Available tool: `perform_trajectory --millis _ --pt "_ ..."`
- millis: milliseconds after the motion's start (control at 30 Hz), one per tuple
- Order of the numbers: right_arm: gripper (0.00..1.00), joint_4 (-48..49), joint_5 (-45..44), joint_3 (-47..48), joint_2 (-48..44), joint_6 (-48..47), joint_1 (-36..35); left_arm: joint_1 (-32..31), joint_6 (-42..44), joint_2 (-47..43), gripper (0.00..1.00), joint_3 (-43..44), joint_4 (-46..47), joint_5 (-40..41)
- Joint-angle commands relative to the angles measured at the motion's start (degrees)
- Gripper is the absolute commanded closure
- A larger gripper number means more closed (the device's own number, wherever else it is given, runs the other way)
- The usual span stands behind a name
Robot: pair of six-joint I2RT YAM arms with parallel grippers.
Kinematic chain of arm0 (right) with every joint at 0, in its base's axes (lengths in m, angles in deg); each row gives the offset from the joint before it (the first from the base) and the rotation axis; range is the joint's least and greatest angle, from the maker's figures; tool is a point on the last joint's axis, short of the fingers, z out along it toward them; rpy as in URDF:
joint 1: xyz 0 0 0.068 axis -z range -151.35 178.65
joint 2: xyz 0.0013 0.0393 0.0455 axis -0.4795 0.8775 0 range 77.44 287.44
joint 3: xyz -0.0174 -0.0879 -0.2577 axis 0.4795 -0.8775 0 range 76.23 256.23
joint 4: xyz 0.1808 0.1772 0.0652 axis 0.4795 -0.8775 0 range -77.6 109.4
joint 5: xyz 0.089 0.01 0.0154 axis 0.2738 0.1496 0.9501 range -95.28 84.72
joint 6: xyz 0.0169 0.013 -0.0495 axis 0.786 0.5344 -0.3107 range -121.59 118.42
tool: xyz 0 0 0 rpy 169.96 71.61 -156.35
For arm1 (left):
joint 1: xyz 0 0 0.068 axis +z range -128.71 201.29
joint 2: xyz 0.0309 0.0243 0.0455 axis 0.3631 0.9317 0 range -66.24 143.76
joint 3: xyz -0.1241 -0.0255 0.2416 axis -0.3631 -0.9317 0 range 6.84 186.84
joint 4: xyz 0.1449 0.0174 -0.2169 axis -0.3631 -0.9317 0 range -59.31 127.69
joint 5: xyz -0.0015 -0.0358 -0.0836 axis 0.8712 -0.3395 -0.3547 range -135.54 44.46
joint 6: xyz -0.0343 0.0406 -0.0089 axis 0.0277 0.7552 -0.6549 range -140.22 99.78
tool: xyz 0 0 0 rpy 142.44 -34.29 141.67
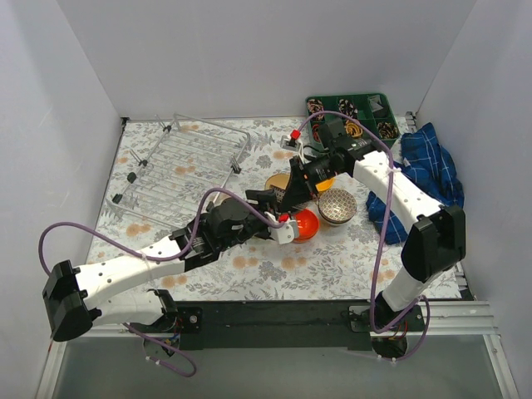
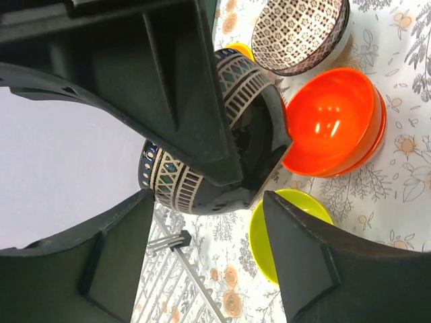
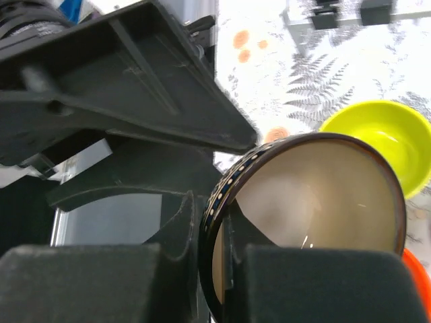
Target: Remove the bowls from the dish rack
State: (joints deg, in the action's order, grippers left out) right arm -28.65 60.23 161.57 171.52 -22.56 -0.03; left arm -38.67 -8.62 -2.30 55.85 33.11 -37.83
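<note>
The wire dish rack stands at the back left with no bowl showing in it. My right gripper is shut on the rim of a dark patterned bowl with a beige inside, held tilted above the table; its fingers pinch the rim. My left gripper is partly open, with that bowl between its fingers. On the table lie a red-orange bowl, a grey-patterned bowl, a yellow-orange bowl and a lime green bowl, hidden in the top view.
A green compartment tray sits at the back right. A blue checked cloth lies along the right wall. White walls enclose the flowered table mat. A rack corner shows under my left gripper.
</note>
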Motion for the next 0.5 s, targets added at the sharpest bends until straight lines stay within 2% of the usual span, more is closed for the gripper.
perform_trajectory --millis 0,100,167,200,300,333,367,467 --pt "0.99 -0.8 0.8 3.6 0.5 -1.7 0.7 -0.3 -1.1 -1.6 0.83 -1.3 6.6 2.8" --pt "0.99 -0.6 -2.2 4.9 0.8 -1.6 0.8 -0.3 -4.6 -2.3 0.66 -3.2 8.1 4.8" --pt "0.99 -0.4 -6.8 6.5 1.5 -0.9 0.8 -0.1 -9.3 -3.1 0.49 -3.7 8.4 6.3" --pt "0.99 -0.2 -8.7 7.3 1.9 -0.5 0.8 0.8 -11.1 -3.5 0.35 -3.9 8.3 6.9" --pt "0.99 1.6 -17.0 9.7 3.6 2.0 0.7 3.9 -20.5 -4.6 0.17 -3.8 6.4 7.6" --pt "0.99 2.4 -20.9 9.9 3.8 2.5 0.7 4.8 -23.4 -5.1 0.06 -3.7 5.1 7.6" --pt "0.99 5.0 -23.3 9.9 4.2 4.0 0.0 6.0 -28.1 -5.7 0.02 -3.3 4.9 6.7" --pt "0.99 10.7 -32.7 9.1 5.1 5.4 -2.4 12.3 -35.7 -7.8 0.02 -2.4 0.4 3.3"
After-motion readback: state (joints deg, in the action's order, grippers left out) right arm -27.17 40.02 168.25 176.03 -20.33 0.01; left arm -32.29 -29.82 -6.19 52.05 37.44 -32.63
